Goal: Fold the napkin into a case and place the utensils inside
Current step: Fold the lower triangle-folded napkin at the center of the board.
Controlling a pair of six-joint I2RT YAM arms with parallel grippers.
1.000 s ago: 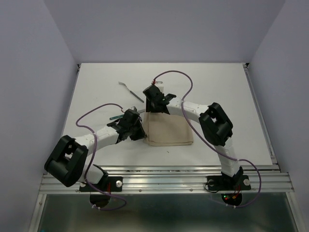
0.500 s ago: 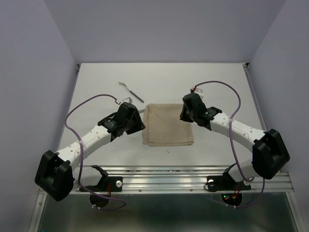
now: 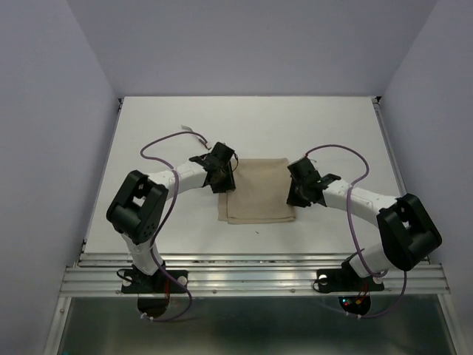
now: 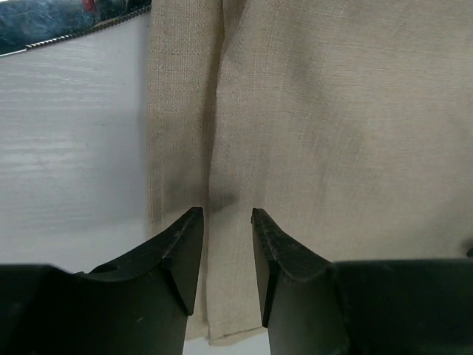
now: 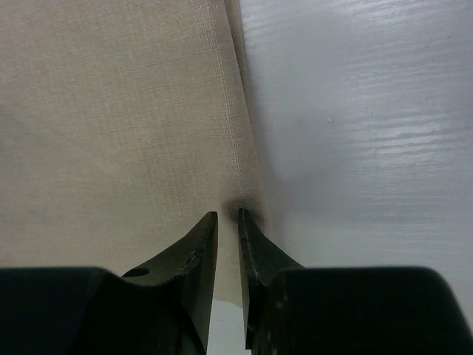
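The beige napkin (image 3: 259,191) lies flat, folded into a rectangle, in the middle of the table. My left gripper (image 3: 225,176) is down on its left edge. In the left wrist view its jaws (image 4: 226,216) stand a little apart, astride a lengthwise fold of the cloth (image 4: 332,133). My right gripper (image 3: 295,194) is on the napkin's right edge. In the right wrist view its jaws (image 5: 228,216) are almost together, with the cloth's edge (image 5: 247,170) between the tips. A pale end of a utensil (image 3: 192,132) shows behind the left arm, with much of its dark handle.
Purple cables (image 3: 159,144) loop over both arms. White table (image 3: 332,133) lies around the napkin, with grey walls at the back and sides. A metal rail (image 3: 251,277) runs along the near edge.
The right gripper has moved across the napkin to its right edge, and the left has shifted only a little at the left edge. The left arm now covers only the near end of the utensil. The napkin has not moved.
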